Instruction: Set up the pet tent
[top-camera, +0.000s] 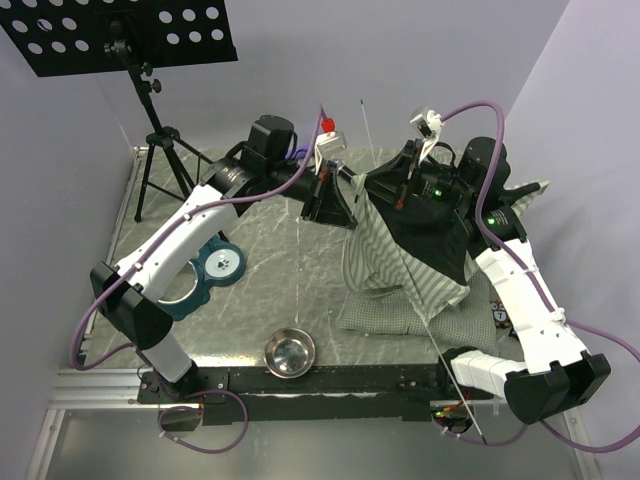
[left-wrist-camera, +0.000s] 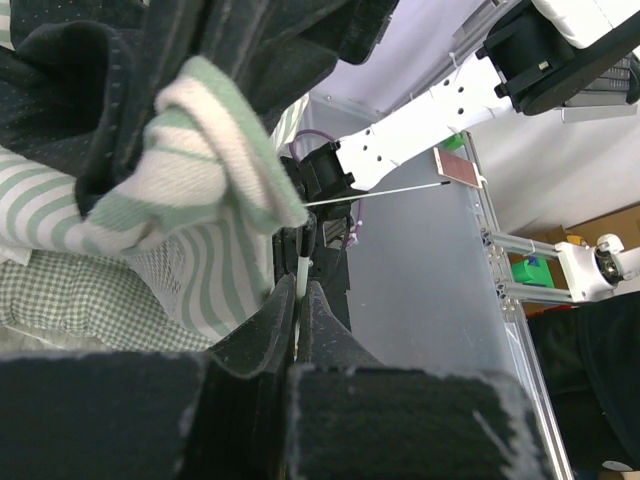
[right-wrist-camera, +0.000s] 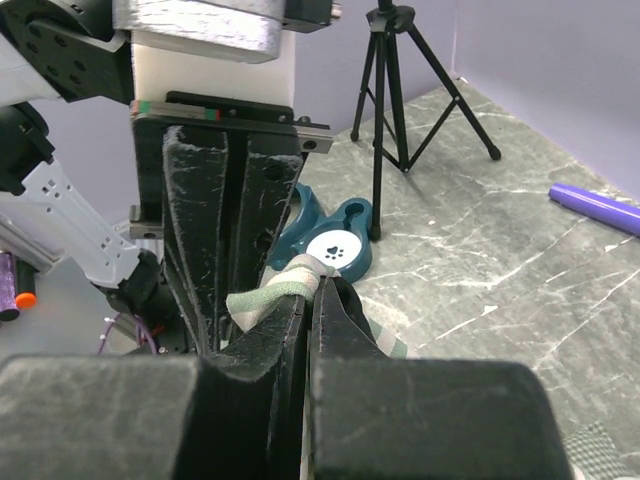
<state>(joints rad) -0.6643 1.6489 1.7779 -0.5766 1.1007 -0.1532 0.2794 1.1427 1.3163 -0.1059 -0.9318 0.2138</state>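
1. One steel bowl sits at the surface's near edge.
2. Further back, on the right, the pet tent lies crumpled.
3. Above it, the left end effector and the right end effector are both clamped shut on the tent, tips close together.

A tabletop gap runs between bowl holder, steel bowl and pet tent.

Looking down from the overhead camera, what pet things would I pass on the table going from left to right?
teal plastic double pet-bowl holder → round shiny steel bowl → green-and-white striped fabric pet tent
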